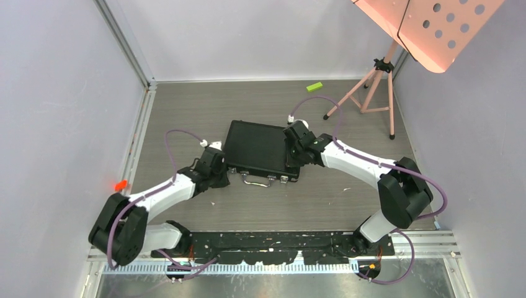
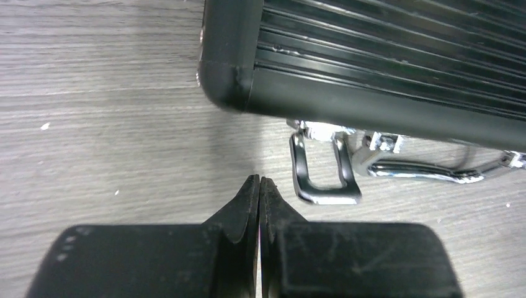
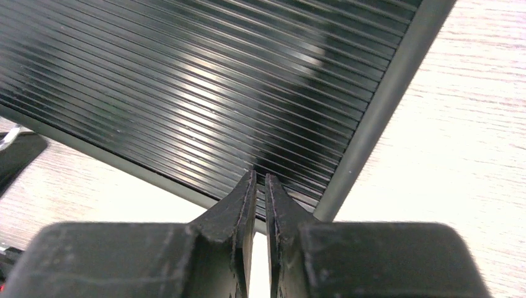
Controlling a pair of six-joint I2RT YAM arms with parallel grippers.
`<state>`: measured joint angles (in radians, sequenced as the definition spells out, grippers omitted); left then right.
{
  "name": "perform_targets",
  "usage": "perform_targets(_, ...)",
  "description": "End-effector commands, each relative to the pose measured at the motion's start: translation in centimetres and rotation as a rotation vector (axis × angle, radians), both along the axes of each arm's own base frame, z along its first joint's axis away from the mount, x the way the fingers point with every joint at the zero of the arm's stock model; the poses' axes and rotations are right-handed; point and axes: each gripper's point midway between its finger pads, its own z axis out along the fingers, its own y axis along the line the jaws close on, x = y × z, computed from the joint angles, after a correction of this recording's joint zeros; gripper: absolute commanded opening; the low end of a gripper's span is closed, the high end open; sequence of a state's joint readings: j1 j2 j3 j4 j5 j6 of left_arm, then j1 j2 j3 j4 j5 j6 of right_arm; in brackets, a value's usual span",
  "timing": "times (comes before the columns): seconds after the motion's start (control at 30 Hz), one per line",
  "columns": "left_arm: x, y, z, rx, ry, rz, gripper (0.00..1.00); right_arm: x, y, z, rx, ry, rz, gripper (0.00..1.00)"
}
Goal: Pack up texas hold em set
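Observation:
The black briefcase (image 1: pixel 257 149) lies closed and flat on the table, with its metal handle (image 1: pixel 259 181) on the near side. My left gripper (image 1: pixel 221 176) is shut and empty, low over the table just in front of the case's near-left corner (image 2: pixel 226 81). In the left wrist view its tips (image 2: pixel 259 180) are just left of a silver latch (image 2: pixel 325 177) whose loop sticks out from the case front. My right gripper (image 1: pixel 291 148) is shut and empty over the ribbed lid (image 3: pixel 205 81) near its near-right corner. Chips, cards and dice are hidden.
A small green block (image 1: pixel 314 87) lies at the back of the table. A pink tripod stand (image 1: pixel 372 87) with a perforated pink plate (image 1: pixel 428 25) stands at the back right. A small red piece (image 1: pixel 120 185) lies by the left wall. Walls close three sides.

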<state>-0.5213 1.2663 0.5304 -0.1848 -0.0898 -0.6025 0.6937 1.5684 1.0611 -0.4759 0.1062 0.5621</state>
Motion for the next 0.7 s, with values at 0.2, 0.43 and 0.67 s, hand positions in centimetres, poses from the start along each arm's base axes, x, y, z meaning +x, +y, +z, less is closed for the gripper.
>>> perform_targets(0.2,1.7,0.2,12.9,-0.067,-0.246,0.005,0.0,-2.1,-1.7,-1.2,-0.072,0.069,0.003,0.17)
perform_targets(0.43,3.4,-1.6,11.3,-0.047,-0.18,-0.06,0.0,-2.0,-1.1,-1.3,-0.053,0.079,0.01,0.17)
perform_targets(0.67,3.1,-2.1,6.9,-0.037,-0.1,-0.073,0.0,-2.0,-1.2,-1.2,-0.053,0.076,0.007,0.17)
